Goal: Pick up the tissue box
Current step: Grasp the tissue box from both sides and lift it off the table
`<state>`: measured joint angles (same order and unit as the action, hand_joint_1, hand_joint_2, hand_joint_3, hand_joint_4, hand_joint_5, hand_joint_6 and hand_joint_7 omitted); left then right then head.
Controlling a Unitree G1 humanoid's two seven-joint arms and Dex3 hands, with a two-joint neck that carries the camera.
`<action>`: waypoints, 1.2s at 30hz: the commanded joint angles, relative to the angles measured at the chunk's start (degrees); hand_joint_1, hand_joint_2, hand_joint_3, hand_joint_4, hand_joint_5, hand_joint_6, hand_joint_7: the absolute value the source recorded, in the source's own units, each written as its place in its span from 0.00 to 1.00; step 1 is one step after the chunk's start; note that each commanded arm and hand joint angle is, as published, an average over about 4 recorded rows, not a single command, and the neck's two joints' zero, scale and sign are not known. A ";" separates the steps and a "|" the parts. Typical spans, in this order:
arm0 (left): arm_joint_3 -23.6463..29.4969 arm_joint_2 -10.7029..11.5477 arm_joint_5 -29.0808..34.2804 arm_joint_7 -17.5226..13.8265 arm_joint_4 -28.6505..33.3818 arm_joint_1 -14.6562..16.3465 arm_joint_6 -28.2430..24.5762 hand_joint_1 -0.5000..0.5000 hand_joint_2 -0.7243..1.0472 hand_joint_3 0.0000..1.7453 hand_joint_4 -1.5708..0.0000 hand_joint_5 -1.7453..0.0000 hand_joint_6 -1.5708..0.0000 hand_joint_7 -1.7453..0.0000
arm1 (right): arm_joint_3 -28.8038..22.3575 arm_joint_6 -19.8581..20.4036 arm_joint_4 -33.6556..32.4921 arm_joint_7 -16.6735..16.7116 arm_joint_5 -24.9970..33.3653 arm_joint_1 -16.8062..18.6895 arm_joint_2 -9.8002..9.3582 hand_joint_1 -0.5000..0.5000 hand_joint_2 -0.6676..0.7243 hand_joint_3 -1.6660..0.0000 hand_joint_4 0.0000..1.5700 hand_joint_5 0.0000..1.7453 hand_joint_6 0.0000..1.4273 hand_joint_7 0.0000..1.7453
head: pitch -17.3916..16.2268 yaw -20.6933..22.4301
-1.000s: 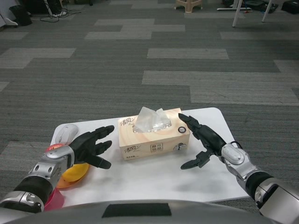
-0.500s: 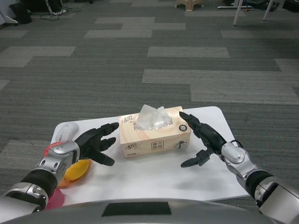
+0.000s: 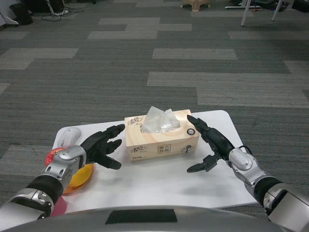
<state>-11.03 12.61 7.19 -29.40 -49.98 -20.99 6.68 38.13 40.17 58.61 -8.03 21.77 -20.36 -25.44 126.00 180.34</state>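
Observation:
A tan tissue box (image 3: 161,137) with a white tissue sticking out of its top sits in the middle of the white table (image 3: 159,181). My left hand (image 3: 102,145) hovers just left of the box, fingers spread and pointing at its left end, a fingertip touching it. On the other side, my right hand (image 3: 208,143) is spread beside the box's right end, with its upper fingertips at or very near the box's top right corner and its thumb low over the table. Neither hand holds anything.
A white computer mouse (image 3: 68,137) lies at the table's back left. Under my left forearm sit an orange bowl (image 3: 79,177) and red and pink pieces (image 3: 52,157). Grey carpet lies beyond the table edge; furniture legs stand far back.
My left hand has moved up and right, closer to the box's left end. The right hand has held nearly still. The picture has shifted slightly.

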 commanded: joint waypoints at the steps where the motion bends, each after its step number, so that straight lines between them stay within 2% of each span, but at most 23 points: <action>1: -0.95 -0.57 -0.31 0.40 -0.38 -1.84 1.45 1.00 1.00 0.10 1.00 1.00 1.00 1.00 | 0.89 0.32 0.12 0.76 0.12 -1.17 1.01 0.12 0.48 0.81 0.00 0.06 0.00 0.00 | 0.03 -0.02; 4: -1.19 -0.79 -0.20 1.15 -0.38 -1.95 1.41 1.00 1.00 0.10 1.00 1.00 1.00 1.00 | 1.11 0.34 0.28 1.27 0.07 -1.17 1.14 0.12 0.50 0.81 0.00 0.07 0.00 0.00 | 0.04 0.00; 6: -1.28 -0.98 -0.09 1.76 -0.38 -2.02 1.50 1.00 1.00 0.10 1.00 1.00 1.00 1.00 | 1.33 0.37 0.28 1.44 0.05 -1.22 1.18 0.12 0.48 0.81 0.00 0.15 0.00 0.00 | 0.03 0.01; 11: -1.28 -1.27 0.33 2.82 -0.38 -2.17 1.98 1.00 1.00 0.10 1.00 1.00 1.00 1.00 | 1.73 0.43 0.28 1.79 0.03 -1.26 1.23 0.12 0.45 0.81 0.00 0.46 0.00 0.00 | 0.02 0.13; 14: -1.28 -1.38 0.37 3.17 -0.38 -2.31 2.18 1.00 1.00 0.10 1.00 1.00 1.00 1.00 | 1.79 0.43 0.28 1.79 0.03 -1.26 1.27 0.12 0.45 0.81 0.00 0.60 0.00 0.00 | 0.01 0.11; 16: -1.26 -1.45 0.39 3.39 -0.38 -2.39 2.20 1.00 1.00 0.10 1.00 1.00 1.00 1.00 | 1.86 0.43 0.28 1.81 0.03 -1.26 1.29 0.12 0.45 0.81 0.00 0.65 0.00 0.00 | 0.00 0.13; 23: -1.36 -1.84 0.90 4.44 -0.38 -2.57 2.38 1.00 1.00 0.10 1.00 1.00 1.00 1.00 | 1.95 0.43 0.28 2.01 0.03 -1.26 1.45 0.12 0.45 0.81 0.04 0.78 0.00 0.00 | 0.03 0.13; 27: -2.11 -1.88 2.26 4.84 -0.65 -2.57 3.26 1.00 1.00 0.10 1.00 1.00 1.00 1.00 | 1.95 0.52 0.28 2.10 0.03 -1.26 1.53 0.10 0.45 0.81 0.06 0.78 0.00 0.00 | 0.03 0.13; 30: -2.33 -1.88 2.74 5.19 -0.78 -2.57 3.87 1.00 1.00 0.10 1.00 1.00 1.00 1.00 | 1.95 0.52 0.28 2.14 0.03 -1.26 1.53 0.11 0.45 0.81 0.09 0.82 0.00 0.00 | 0.03 0.26; 36: -3.47 -1.88 6.22 7.04 -2.27 -2.57 7.91 1.00 1.00 0.10 1.00 1.00 1.00 1.00 | 2.04 0.61 0.19 2.32 0.03 -1.26 1.53 0.08 0.45 0.81 0.10 0.83 0.00 0.02 | 0.10 0.27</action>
<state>-13.73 11.50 12.64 -22.04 -51.84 -22.46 12.72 39.69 40.18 59.01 -5.07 22.12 -20.77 -25.23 126.09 180.60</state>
